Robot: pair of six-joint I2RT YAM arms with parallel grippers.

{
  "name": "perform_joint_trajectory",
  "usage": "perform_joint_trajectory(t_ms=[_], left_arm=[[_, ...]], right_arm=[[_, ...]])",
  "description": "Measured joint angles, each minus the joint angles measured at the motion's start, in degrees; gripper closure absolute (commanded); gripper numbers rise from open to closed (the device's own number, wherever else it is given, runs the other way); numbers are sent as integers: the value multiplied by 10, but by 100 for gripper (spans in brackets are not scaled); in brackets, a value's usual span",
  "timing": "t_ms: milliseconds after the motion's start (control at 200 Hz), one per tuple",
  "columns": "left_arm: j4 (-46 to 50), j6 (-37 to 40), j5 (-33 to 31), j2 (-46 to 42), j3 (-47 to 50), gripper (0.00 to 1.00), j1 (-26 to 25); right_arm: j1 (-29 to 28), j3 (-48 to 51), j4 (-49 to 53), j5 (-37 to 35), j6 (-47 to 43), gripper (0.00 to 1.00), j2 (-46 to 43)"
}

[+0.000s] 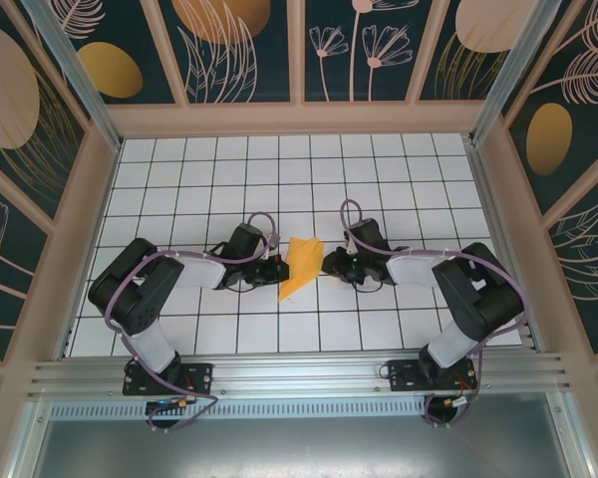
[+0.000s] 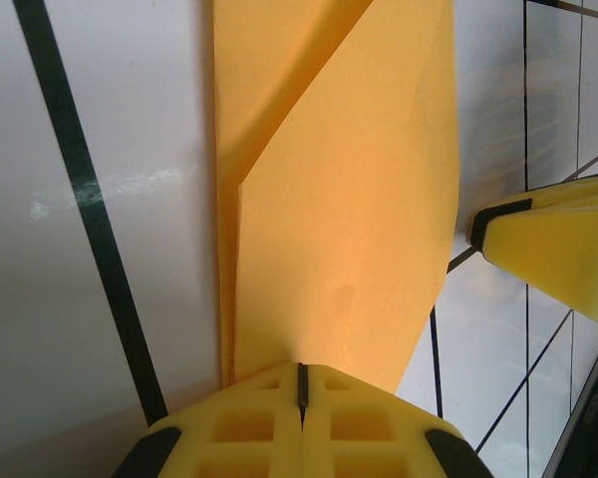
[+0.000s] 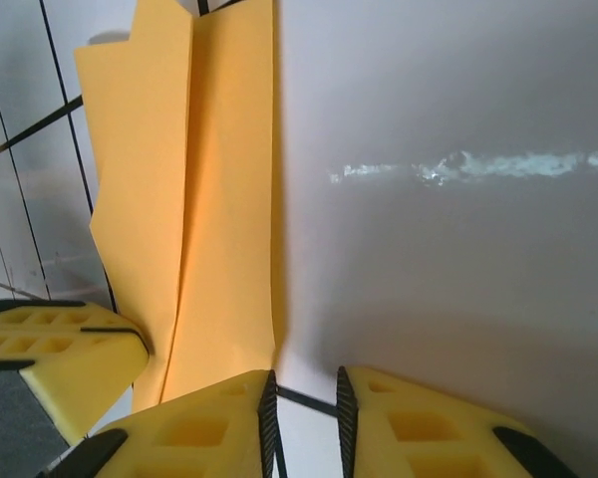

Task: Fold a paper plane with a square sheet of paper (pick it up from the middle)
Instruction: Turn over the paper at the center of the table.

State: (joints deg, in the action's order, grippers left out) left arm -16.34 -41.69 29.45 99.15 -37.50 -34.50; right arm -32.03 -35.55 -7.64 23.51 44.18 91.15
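The square sheet of paper (image 1: 301, 267) is a creased orange shape, wide at the far end and tapering to a near point, lying between my two grippers at the table's middle. My left gripper (image 1: 280, 270) is at its left edge. In the left wrist view the yellow jaws of that gripper (image 2: 301, 383) are pressed together on the edge of the folded paper (image 2: 349, 199). My right gripper (image 1: 327, 264) is at the paper's right side. In the right wrist view that gripper (image 3: 306, 408) stands slightly open over bare table, with the paper (image 3: 199, 199) just left of its left finger.
The white grid-tiled table (image 1: 399, 179) stretches away beyond the arms. Wooden-framed patterned walls (image 1: 80, 209) close it in on the left, right and back. An aluminium rail (image 1: 299, 373) runs along the near edge by the arm bases.
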Motion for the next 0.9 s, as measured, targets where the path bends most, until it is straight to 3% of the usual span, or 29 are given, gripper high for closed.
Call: perform_joint_trajectory(t_ms=[285, 901], left_arm=[[-19, -47, 4, -16, 28, 95, 0], [-112, -165, 31, -32, 92, 94, 0]], right_arm=[[-37, 9, -28, 2, 68, 58, -19], [-82, -19, -38, -11, 176, 58, 28]])
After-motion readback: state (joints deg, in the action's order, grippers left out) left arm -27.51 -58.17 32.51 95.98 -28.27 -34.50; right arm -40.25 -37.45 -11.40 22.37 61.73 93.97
